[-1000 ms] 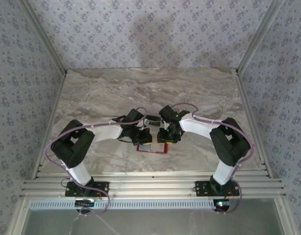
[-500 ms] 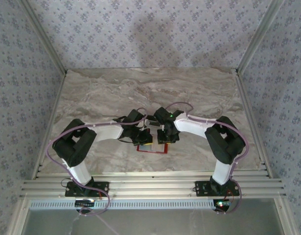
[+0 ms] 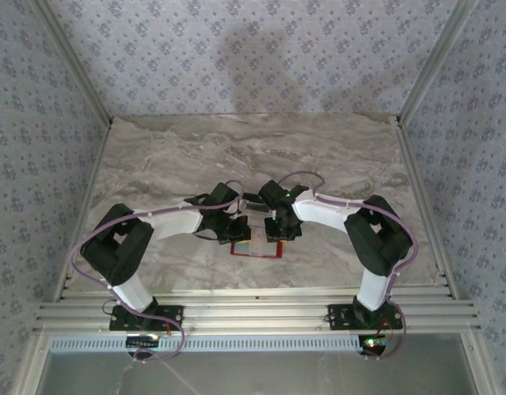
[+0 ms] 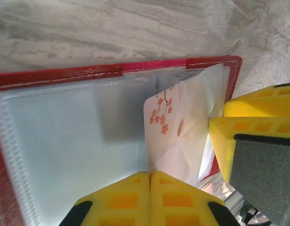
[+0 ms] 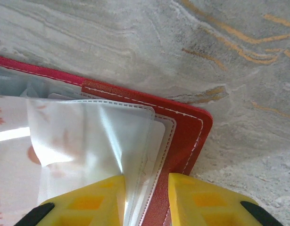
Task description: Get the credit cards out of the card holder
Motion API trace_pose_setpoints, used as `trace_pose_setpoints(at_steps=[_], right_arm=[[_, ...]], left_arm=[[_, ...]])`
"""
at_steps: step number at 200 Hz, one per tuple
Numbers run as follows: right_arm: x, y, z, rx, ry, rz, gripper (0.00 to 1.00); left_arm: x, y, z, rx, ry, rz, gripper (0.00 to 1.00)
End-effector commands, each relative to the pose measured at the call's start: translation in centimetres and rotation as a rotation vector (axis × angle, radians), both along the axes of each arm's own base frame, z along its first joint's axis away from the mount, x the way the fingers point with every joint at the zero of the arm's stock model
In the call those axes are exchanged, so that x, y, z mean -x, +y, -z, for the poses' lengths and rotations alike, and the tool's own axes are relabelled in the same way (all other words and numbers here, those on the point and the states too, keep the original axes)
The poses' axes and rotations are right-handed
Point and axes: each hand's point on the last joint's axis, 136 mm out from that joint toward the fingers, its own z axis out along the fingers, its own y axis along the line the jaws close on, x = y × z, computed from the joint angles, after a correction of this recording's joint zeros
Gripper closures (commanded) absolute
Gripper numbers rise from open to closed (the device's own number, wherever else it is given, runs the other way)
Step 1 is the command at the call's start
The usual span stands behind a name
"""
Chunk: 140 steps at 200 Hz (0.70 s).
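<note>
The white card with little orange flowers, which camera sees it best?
Left wrist: the pale rectangular orange-flowered card is close up, pinched in the left gripper. Right wrist shows faint orange marks through the clear plastic sleeves. Top external: too small to tell.

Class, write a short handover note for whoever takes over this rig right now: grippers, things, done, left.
Left gripper: shut on the pale blossom-print card, partly under a clear sleeve.
Right gripper: fingers straddle the sleeves at the card holder corner; grip unclear.
Card holder lies open on the table.
Done: holder opened, one card gripped.
Left: pull it free, then any others.
</note>
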Motion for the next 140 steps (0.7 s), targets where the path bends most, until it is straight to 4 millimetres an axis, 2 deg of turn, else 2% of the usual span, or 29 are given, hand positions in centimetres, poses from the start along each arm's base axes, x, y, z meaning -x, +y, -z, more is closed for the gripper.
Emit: trace_pose_setpoints(at_steps=[1,41,60,102,140], right_arm=[[1.2,-2.6,1.1,0.115,0.04,0.001,0.7],[0.9,-2.4,0.3,0.104,0.028,-0.001,0.7],[0.5,-2.1,-0.5,0.086,0.014,-0.001,0.7],[-0.7,-1.5,-4.2,-0.028,-0.054,0.026,0.65],[-1.6,-3.2,-7.4,-0.082,-0.105,0.062,0.65]], left_arm=[[0.7,2.3,-0.2,-0.088,-0.006,0.017,0.99],[0.6,4.4,-2.1,-0.18,-0.072,0.08,1.0],[0.2,5.0,-3.6,-0.218,-0.126,0.121,1.0],[-0.8,5.5,-6.5,-0.276,-0.24,0.247,1.0],[-2.4,5.1,-9.2,-0.315,-0.374,0.429,1.0]])
